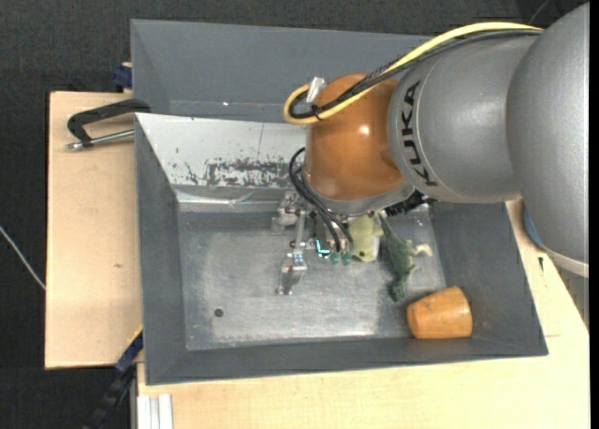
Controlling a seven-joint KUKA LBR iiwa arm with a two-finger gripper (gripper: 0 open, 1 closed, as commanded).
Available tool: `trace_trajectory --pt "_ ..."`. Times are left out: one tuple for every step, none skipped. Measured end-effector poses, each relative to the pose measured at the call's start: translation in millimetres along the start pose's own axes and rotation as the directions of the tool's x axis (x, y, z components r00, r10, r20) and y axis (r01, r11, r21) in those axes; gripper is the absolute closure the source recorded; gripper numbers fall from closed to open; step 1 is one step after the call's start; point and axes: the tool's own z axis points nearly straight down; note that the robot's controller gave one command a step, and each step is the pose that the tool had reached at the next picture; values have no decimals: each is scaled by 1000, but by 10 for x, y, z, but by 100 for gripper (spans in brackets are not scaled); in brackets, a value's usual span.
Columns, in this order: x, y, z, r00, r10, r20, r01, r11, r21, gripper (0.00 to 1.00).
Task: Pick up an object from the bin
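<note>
Tool inside grey bin, green toy nearby, orange block near corner

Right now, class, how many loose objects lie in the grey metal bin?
3: a rounded orange block in the lower right corner; a dark green toy figure up-left of it; a pale yellow piece left of that, at the arm's edge. The arm may hide more.

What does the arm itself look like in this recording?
A thick, rounded silver-grey arm with black KUKA lettering, a glossy orange dome cover at the wrist, and a yellow cable looping over it alongside black ones.
</note>
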Motion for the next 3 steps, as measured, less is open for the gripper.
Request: trace_trajectory --pt "-488 -666 552 981 -194 13 194 981 0 0" --pt "-502 -1532 249 955 -295 15 295 956 8 0" --pt "-434 -1550 267 952 -305 9 305 952 2 0"
